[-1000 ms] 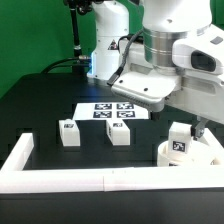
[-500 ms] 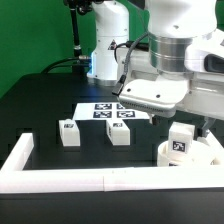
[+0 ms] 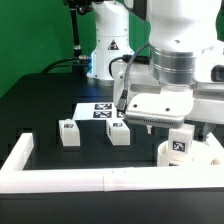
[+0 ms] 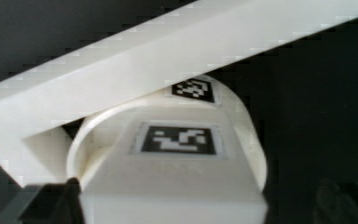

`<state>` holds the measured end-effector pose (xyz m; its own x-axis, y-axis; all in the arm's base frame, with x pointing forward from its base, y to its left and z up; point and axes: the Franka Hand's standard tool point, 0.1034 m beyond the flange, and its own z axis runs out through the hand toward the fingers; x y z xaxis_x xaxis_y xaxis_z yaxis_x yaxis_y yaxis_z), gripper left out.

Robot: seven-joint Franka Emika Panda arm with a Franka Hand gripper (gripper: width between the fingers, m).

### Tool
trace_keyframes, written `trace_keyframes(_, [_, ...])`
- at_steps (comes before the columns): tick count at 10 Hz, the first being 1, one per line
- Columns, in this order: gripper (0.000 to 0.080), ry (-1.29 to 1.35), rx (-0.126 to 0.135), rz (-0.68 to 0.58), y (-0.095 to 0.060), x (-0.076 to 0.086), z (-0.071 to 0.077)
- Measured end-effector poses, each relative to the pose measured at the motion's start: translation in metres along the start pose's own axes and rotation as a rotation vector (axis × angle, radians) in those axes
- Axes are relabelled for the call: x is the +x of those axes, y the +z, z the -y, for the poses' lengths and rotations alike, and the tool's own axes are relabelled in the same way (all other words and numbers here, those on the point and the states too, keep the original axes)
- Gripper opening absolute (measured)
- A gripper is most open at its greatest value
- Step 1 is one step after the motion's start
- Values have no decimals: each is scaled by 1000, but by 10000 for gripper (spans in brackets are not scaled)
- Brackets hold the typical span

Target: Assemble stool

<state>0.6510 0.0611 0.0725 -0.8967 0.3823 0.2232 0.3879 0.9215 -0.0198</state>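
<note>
The white round seat [image 3: 197,160] lies at the exterior view's right, just behind the front wall. One leg block [image 3: 180,141] stands upright on it, its tag facing the camera. Two more leg blocks [image 3: 69,133] [image 3: 118,132] stand on the black table in front of the marker board. My gripper [image 3: 150,123] hangs open, just above and to the left of the block on the seat. In the wrist view that leg block [image 4: 179,150] fills the middle, between my two dark fingers [image 4: 51,205], with the gripper [image 4: 194,208] open and holding nothing. A tag on the seat [image 4: 197,88] shows behind it.
The marker board [image 3: 100,111] lies flat behind the two free leg blocks. A long white border wall [image 3: 90,180] runs along the front and turns up the left side [image 3: 20,152]; it crosses the wrist view [image 4: 158,50]. The arm's white base [image 3: 108,45] stands at the back.
The arm has swung toward the exterior view's right and lowered, from over the marker board to close beside the seat and its block. The jaws stayed open.
</note>
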Motion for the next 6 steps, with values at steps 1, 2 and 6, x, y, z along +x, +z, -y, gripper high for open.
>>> trace_keyframes(1, [649, 22, 0, -1, 1, 1, -2])
trace_keyframes(2, [649, 43, -2, 1, -1, 1, -3])
trace_keyframes(6, [335, 181, -1, -1, 1, 0, -1])
